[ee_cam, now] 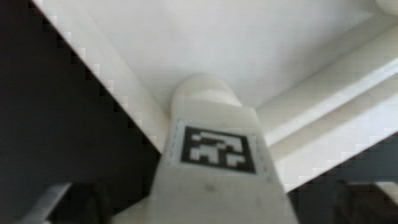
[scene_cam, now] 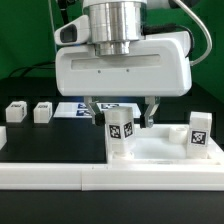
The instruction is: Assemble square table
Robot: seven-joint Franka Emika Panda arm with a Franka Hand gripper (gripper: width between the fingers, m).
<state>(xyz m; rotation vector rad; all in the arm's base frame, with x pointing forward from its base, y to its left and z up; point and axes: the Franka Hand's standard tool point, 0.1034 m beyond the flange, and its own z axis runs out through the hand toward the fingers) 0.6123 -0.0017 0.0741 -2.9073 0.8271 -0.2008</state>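
The white square tabletop slab [scene_cam: 160, 152] lies flat at the exterior view's right. One short white leg [scene_cam: 120, 132] with a black-and-white tag stands upright on its near left corner. My gripper [scene_cam: 121, 112] hangs right above that leg, with a finger on each side of it and a gap showing at each, so it is open. In the wrist view the same leg [ee_cam: 214, 150] fills the middle between the dark fingertips [ee_cam: 64, 203], with the slab [ee_cam: 267, 50] behind it. A second tagged leg [scene_cam: 198, 132] stands on the slab's right side.
Two more tagged legs [scene_cam: 14, 112] [scene_cam: 42, 111] lie on the black table at the exterior view's left. The marker board [scene_cam: 78, 108] lies behind the gripper. The long white border wall [scene_cam: 50, 172] runs along the front.
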